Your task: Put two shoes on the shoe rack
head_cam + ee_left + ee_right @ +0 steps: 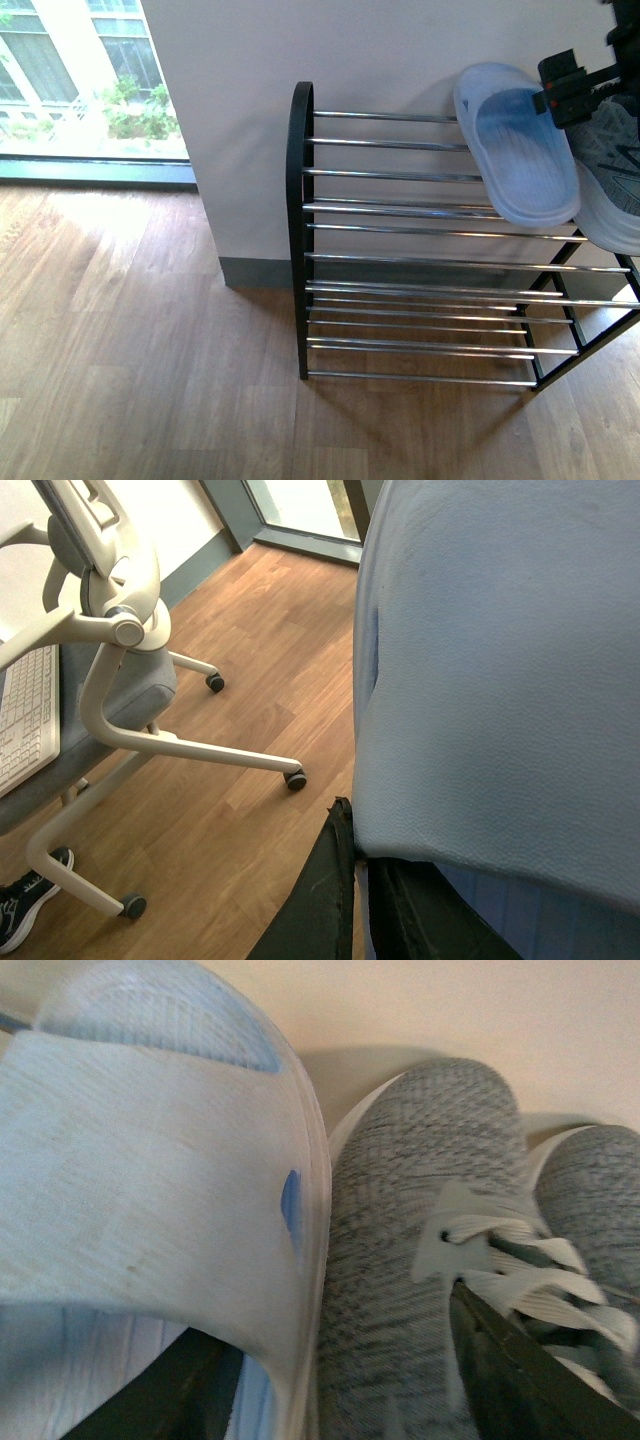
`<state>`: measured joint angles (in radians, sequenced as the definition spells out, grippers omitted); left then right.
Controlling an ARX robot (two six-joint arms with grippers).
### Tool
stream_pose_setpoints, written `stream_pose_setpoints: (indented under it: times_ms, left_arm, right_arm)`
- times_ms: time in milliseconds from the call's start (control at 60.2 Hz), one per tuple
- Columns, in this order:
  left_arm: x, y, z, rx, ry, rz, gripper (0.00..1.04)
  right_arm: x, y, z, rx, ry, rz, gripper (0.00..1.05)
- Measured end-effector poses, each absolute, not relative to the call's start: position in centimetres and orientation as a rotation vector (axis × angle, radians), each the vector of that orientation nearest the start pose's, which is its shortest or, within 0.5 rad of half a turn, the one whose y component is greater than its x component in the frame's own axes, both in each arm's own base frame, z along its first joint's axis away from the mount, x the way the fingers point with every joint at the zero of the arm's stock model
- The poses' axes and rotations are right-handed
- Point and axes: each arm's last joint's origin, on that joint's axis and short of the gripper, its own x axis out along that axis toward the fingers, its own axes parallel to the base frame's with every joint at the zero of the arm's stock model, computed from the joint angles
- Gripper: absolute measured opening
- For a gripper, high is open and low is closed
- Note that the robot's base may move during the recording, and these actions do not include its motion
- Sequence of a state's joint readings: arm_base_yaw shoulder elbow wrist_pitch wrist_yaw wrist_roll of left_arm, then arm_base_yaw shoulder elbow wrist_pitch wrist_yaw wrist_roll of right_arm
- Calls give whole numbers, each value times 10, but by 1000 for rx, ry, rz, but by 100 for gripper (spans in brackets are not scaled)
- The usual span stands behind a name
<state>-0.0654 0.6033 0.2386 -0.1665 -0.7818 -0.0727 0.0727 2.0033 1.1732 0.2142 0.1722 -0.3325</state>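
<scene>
Right gripper (572, 88), jaws opening, is letting go of slide on rack (400, 230) top beside sneaker (610, 180); left jaws pinch another slide (500, 680).

The shoe rack (300, 230) has matt black metal side posts and thin, glossy chrome bars. The slide (520, 150) looks like smooth, pale blue rubber with a faintly grained strap. The sneaker (400, 1260) is rough grey knit cloth. The floor (130, 340) is satiny wood-grain plank.
</scene>
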Motion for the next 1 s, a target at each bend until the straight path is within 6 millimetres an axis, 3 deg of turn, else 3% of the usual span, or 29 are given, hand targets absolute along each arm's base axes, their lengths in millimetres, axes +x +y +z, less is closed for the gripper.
stream_pose_setpoints:
  times_ms: [50, 116, 249, 399, 449, 532, 615, 715, 848, 997]
  left_arm:
    - [130, 12, 177, 155, 468, 716, 1]
    - [130, 12, 177, 155, 468, 716, 1]
    - [130, 12, 177, 155, 468, 716, 1]
    - [130, 12, 177, 155, 468, 716, 1]
    - [130, 12, 177, 155, 468, 716, 1]
    - [130, 12, 177, 155, 468, 716, 1]
    - [130, 12, 177, 155, 468, 716, 1]
    - [130, 12, 177, 155, 468, 715, 1]
    - [130, 12, 177, 155, 468, 716, 1]
    - [130, 12, 177, 155, 468, 716, 1]
  right_arm:
    - [411, 18, 160, -375, 629, 26, 88]
    - [406, 12, 168, -367, 619, 19, 97]
    - [395, -20, 182, -287, 616, 33, 95]
    - [363, -84, 220, -258, 490, -86, 95]
    - [351, -99, 221, -287, 458, -164, 95]
    - [345, -102, 212, -291, 447, -174, 94]
    - [330, -87, 197, -142, 154, -24, 76]
    - [299, -65, 195, -66, 20, -5, 57]
    - [260, -44, 190, -23, -2, -7, 27]
    - [236, -32, 180, -12, 18, -7, 4]
